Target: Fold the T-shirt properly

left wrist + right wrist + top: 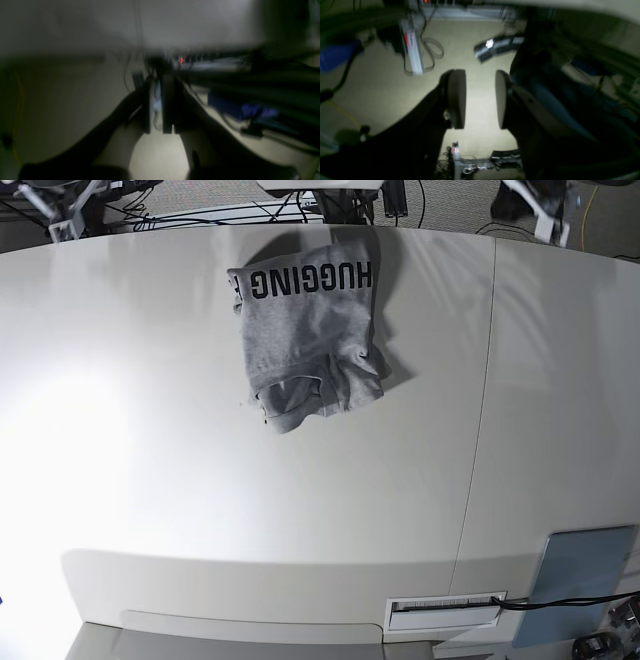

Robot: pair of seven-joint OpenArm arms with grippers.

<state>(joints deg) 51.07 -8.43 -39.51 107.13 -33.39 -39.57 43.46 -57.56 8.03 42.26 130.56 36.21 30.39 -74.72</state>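
Only the base view shows the T-shirt point(310, 330) folded on the worktop point(150, 480); wrist views show left hand point(160, 131) narrow, right hand point(480, 100) wide, both empty over floor.

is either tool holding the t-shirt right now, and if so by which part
Neither holds it. The T-shirt lies alone on the table. The right tool is open on nothing; the left tool is nearly shut, apparently on nothing.
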